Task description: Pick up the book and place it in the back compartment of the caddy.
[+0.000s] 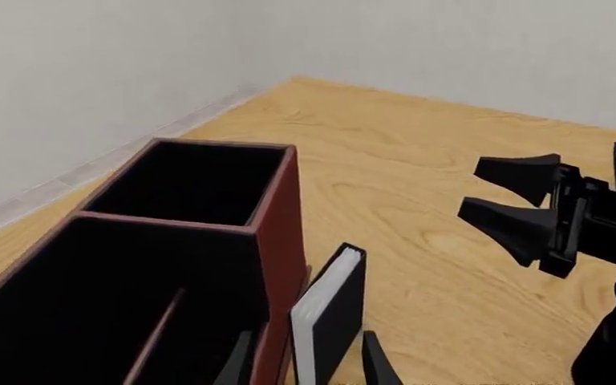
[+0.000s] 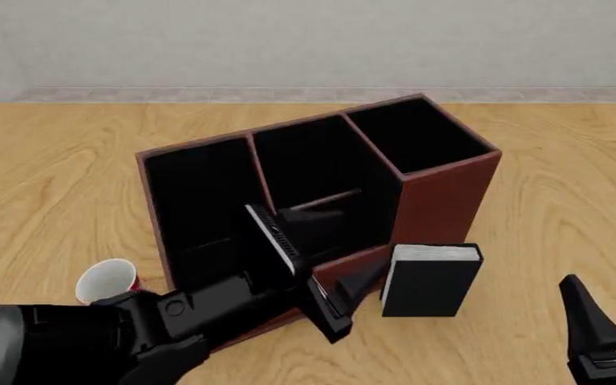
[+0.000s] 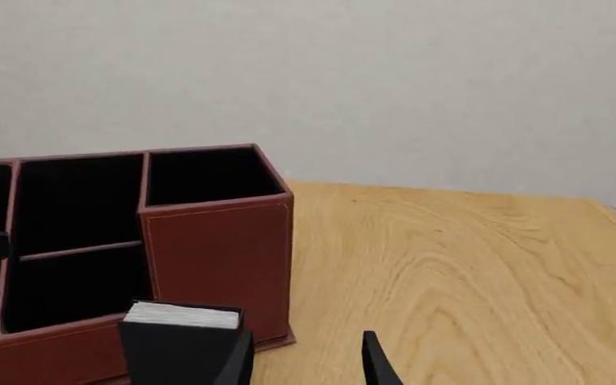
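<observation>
my left claw [image 2: 335, 301] is still short of the upright book [image 2: 428, 281] beside the caddy [image 2: 442, 188], fingers spread, not gripping — right claw [image 2: 608, 321] also open, empty.

A small black hardcover book [image 1: 330, 317] with white page edges stands ahead of the left gripper's [image 1: 305, 362] spread fingers, beside the red-brown leather-look caddy [image 1: 276, 241].
</observation>
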Robot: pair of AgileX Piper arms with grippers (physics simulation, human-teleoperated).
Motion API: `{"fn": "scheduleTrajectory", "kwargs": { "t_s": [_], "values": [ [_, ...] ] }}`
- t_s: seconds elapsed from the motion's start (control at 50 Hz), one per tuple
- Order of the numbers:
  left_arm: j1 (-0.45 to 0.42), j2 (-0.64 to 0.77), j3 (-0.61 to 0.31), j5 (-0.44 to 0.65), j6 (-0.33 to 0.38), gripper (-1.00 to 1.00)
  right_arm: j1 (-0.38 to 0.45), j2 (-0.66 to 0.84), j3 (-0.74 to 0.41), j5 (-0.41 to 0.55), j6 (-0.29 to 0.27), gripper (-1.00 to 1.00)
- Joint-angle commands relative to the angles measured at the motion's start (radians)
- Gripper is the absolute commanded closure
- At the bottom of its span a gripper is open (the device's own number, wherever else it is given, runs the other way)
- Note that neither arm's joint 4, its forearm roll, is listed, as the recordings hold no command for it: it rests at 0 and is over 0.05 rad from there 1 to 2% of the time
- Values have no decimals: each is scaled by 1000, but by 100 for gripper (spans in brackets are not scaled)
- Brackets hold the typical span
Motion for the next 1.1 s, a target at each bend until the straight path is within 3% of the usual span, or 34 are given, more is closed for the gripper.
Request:
{"fn": "scheduleTrajectory", "kwargs": {
  "t_s": [0.02, 1.1],
  "values": [
    [-10, 75, -31, -17, 6, -100, -3, -1, 1, 0, 1, -100],
    [-14, 359, -153, -82, 26, -100, -20, -2, 1, -4, 12, -100]
  ]
}}
